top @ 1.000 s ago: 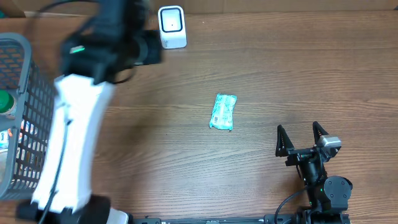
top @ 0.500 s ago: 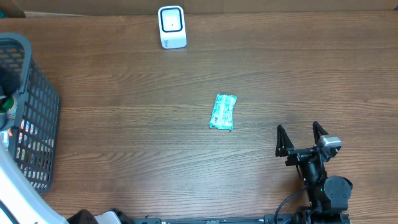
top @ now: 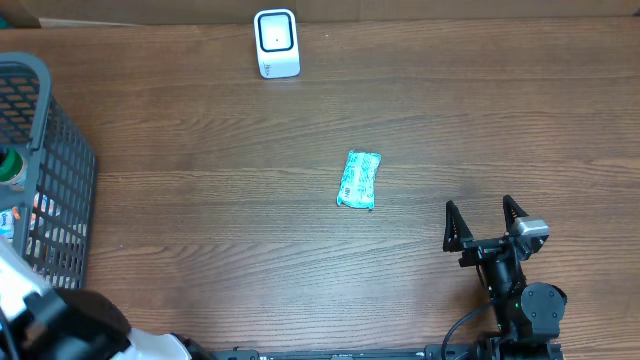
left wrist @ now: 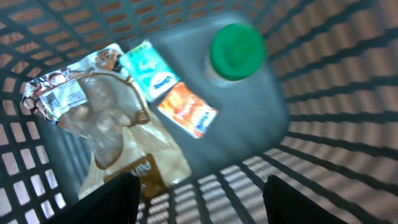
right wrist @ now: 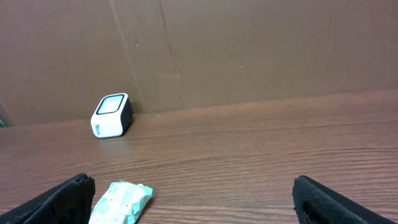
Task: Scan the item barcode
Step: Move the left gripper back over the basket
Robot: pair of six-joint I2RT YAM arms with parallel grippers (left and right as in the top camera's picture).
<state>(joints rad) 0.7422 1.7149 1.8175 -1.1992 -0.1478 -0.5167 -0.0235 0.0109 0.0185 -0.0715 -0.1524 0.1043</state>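
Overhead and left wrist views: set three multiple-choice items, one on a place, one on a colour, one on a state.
1. Where does the teal packet lie?
A) on the table, apart from the barcode scanner and the right gripper
B) in the basket
C) on top of the scanner

2. What colour is the cap of the jug in the basket?
A) red
B) white
C) green

3. How do the right gripper's jaws stand?
A) shut on the packet
B) open, holding nothing
C) shut on nothing

Key:
1 A, the overhead view shows it alone on bare wood.
2 C, the left wrist view shows a green cap.
3 B, the right wrist view shows them wide apart with nothing between.
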